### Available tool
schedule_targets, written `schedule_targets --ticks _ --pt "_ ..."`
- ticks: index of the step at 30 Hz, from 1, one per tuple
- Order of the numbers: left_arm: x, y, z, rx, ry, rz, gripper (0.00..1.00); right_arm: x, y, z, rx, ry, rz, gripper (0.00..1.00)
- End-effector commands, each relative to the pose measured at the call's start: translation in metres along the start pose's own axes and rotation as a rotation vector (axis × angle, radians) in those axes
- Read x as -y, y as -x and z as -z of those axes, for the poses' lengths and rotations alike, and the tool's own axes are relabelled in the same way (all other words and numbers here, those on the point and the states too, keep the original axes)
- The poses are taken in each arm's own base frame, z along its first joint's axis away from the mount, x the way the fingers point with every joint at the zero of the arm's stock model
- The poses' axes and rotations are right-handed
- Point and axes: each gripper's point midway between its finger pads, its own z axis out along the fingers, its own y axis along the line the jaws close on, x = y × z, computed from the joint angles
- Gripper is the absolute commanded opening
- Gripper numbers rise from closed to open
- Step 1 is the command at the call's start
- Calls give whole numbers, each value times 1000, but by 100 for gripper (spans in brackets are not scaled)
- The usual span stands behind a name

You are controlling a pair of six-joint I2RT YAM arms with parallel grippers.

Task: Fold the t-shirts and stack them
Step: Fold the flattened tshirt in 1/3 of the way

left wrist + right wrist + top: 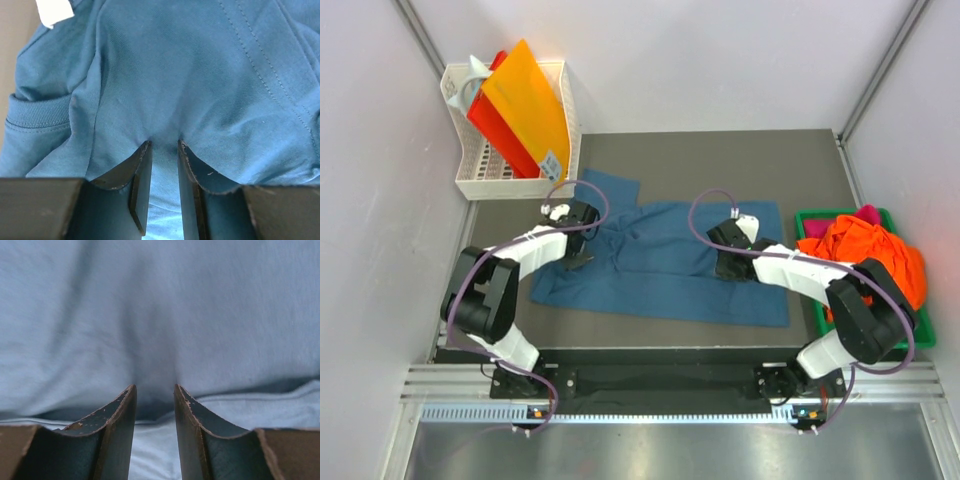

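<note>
Folding the teal t-shirt (pixel 665 285): your left end effector (pixel 164 145) and right end effector (pixel 154 388) are each at it (jaws part open), so next you'd likely want a sure grip, then an even lift and fold-over.

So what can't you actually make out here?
- Top view: how many shirts sit in the tray; the orange shirt heaps over them and the right arm crosses the tray.
- Left wrist view: whether the left hand grips the blue shirt; its tips sink into cloth.
- Right wrist view: the same for the right hand; the cloth is blurred.
- Top view: what lies behind the folders in the basket.
</note>
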Motion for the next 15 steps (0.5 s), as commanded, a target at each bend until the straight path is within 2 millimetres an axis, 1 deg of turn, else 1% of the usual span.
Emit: schedule_targets --ticks 1,4,6,7,9,10,12,13,15 --pt "-20 -21 -6 -34 59 8 32 -5 12 11 61 34 -65 36" --pt "-25 -32 -9 -66 73 18 32 -2 13 12 65 21 -59 36" --pt "-27 -39 -11 -90 82 29 32 1 6 7 35 -1 -43 36" --pt "-31 -46 -11 -109 91 28 32 1 3 6 22 -4 -42 36" --pt "-35 -51 -9 -119 98 49 32 4 -7 2 -8 -13 -44 37" --pt "-41 -58 -9 -133 116 47 32 4 -12 1 -21 -9 -46 36" --pt "-44 -59 -5 -128 110 68 32 7 -18 -1 -28 -7 -55 36" --pt "-50 -66 -4 -137 124 72 32 8 -20 -1 -33 -8 -57 36" --pt "-54 -66 -1 -126 122 81 32 11 -27 -4 -50 -16 -52 36"
